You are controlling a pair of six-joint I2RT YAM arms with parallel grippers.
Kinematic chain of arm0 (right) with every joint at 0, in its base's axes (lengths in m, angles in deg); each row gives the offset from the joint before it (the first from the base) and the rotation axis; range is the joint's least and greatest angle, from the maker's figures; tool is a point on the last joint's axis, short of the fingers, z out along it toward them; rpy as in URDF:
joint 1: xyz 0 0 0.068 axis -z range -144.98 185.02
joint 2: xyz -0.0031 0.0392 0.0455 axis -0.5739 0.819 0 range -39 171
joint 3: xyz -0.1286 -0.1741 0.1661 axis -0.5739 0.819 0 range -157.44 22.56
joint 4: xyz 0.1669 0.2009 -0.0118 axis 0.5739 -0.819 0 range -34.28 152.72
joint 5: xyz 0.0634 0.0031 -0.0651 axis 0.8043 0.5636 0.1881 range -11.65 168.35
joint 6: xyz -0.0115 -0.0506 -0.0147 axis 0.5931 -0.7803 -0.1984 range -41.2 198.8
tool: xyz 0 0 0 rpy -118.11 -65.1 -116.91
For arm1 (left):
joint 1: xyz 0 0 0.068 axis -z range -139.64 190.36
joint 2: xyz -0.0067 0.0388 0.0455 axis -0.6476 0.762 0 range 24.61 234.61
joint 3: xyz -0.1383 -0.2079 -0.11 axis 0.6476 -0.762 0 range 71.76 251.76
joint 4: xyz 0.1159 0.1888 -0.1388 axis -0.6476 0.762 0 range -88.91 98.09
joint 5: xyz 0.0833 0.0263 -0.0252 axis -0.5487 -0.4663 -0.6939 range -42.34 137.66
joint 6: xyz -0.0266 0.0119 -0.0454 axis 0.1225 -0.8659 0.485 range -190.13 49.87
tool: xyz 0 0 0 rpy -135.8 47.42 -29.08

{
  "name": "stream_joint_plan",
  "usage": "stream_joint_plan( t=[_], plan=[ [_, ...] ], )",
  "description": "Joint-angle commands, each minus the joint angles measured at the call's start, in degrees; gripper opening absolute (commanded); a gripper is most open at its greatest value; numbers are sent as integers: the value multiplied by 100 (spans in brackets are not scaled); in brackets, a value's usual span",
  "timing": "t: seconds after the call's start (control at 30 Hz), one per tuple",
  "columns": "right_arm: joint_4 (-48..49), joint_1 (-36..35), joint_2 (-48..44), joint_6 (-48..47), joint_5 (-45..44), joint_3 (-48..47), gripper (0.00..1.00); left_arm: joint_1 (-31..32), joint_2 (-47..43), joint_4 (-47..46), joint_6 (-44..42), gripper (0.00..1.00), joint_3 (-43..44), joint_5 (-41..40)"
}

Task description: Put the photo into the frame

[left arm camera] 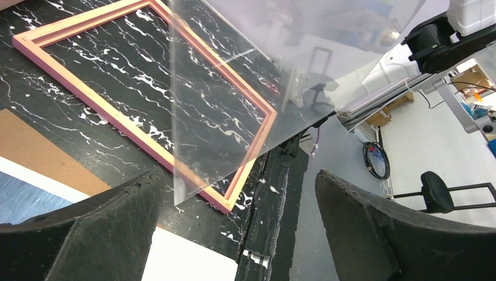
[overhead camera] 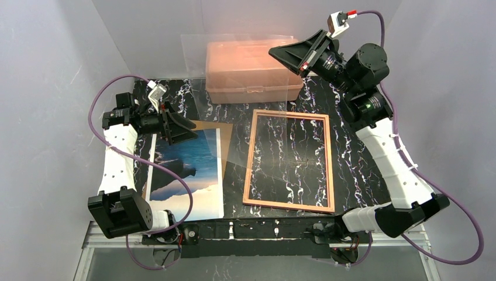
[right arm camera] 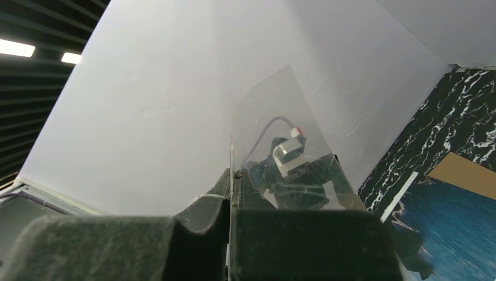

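The photo (overhead camera: 187, 170), blue sky and sea with a white border, lies face up at the left on a brown backing board (overhead camera: 212, 126). To its right the frame (overhead camera: 252, 158) lies flat, and the dark marble table shows through its opening. My right gripper (overhead camera: 288, 56) is raised at the back and shut on a clear pane (overhead camera: 234, 105), which hangs tilted above the table. In the right wrist view the pane (right arm camera: 275, 123) stands pinched between the fingers (right arm camera: 193, 216). My left gripper (overhead camera: 182, 126) hovers open over the photo's far end, and nothing is between its fingers (left arm camera: 88, 228).
A salmon-pink lidded box (overhead camera: 251, 70) stands at the back behind the frame. White walls close in the table on three sides. In the left wrist view the frame (left arm camera: 117, 120) and the pane's lower corner (left arm camera: 193, 175) lie ahead, with the table's near edge (left arm camera: 281, 193) beyond.
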Motion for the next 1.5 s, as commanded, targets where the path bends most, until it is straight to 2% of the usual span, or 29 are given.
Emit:
stream_joint_plan(
  t=[0.0, 0.23, 0.37, 0.43, 0.63, 0.67, 0.77, 0.83, 0.87, 0.93, 1.1, 1.17, 1.23, 1.27, 1.33, 1.47],
  plan=[
    [706, 2, -178, 386, 155, -82, 1, -36, -81, 120, -165, 98, 28, 42],
    [843, 5, -141, 441, 165, 69, 1, -26, -84, 129, -111, 98, 38, 619],
    [680, 18, -166, 164, 32, 198, 1, -27, -198, 146, -69, 88, 27, 946],
    [585, 45, -171, -9, -34, 222, 1, -25, -261, 145, -35, 78, 24, 973],
    [696, 224, -116, -98, 17, 384, 1, -25, -407, 145, 45, 32, 70, 1061],
    [729, 235, -107, -92, 35, 432, 1, -25, -419, 145, 59, 27, 98, 1074],
    [837, 288, -95, -67, 103, 537, 1, -25, -412, 153, 106, 21, 162, 1152],
    [826, 339, -110, -150, 118, 588, 1, -26, -392, 162, 130, 9, 191, 1155],
    [796, 379, -115, -197, 141, 614, 1, -25, -371, 162, 153, 0, 201, 1131],
    [793, 474, -101, -248, 252, 720, 5, -25, -332, 162, 206, 0, 221, 1085],
    [789, 638, -117, -408, 546, 1388, 30, -36, -249, 221, 312, 0, 212, 1125],
    [718, 670, -119, -462, 610, 1721, 37, -25, -168, 412, 241, 0, 244, 1202],
    [723, 698, -135, -511, 611, 2042, 45, -56, -5, 1102, -283, 0, 371, 1281],
    [756, 708, -147, -516, 592, 2187, 48, -91, 121, 1649, -809, 0, 456, 1358],
    [918, 715, -158, -487, 580, 2433, 54, -181, 508, 3359, -2434, 0, 752, 1453],
    [1340, 702, -150, -221, 666, 2837, 59, -229, 890, 3634, -2538, 0, 740, 1467]
  ],
)
